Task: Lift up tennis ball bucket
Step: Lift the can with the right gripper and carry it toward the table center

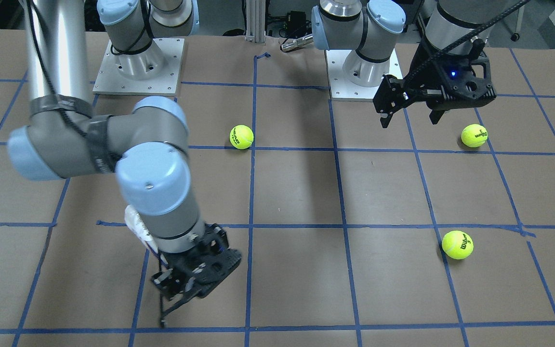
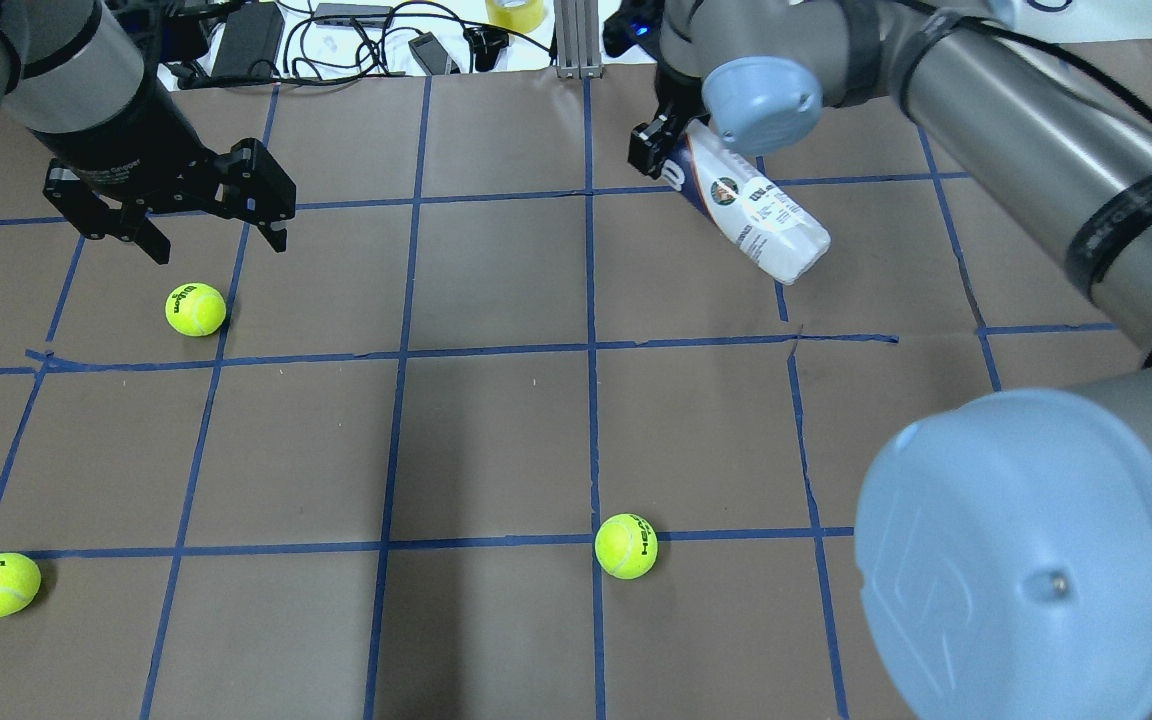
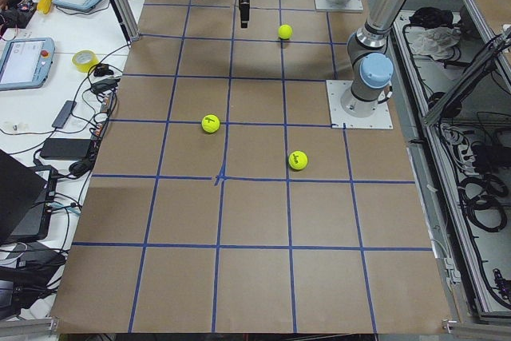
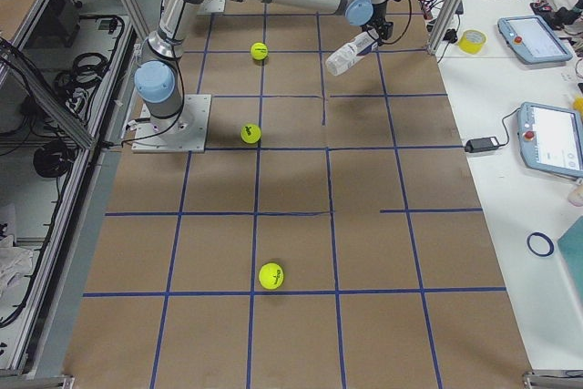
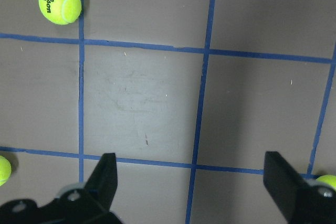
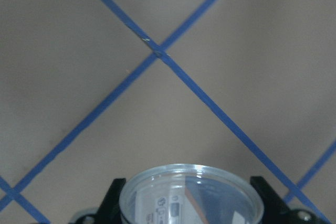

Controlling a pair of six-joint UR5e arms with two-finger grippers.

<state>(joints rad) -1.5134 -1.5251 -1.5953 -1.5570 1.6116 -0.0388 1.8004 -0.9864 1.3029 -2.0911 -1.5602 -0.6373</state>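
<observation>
The tennis ball bucket (image 2: 754, 213) is a clear tube with a white and navy Wilson label. It hangs tilted above the table at the far right. My right gripper (image 2: 658, 148) is shut on one end of it. In the right wrist view the tube's clear end (image 6: 191, 198) sits between the two black fingers. In the front-facing view only a white piece of it (image 1: 137, 228) shows behind the right gripper (image 1: 188, 279). It also shows in the exterior right view (image 4: 349, 54). My left gripper (image 2: 216, 245) is open and empty, above bare table, with a tennis ball (image 2: 195, 309) off to one side.
Two more tennis balls lie loose on the brown, blue-taped table: one at the near left (image 2: 0, 584) and one near the middle (image 2: 626, 546). Cables and boxes lie beyond the far edge (image 2: 336, 30). Both arm bases stand on plates (image 1: 138, 67).
</observation>
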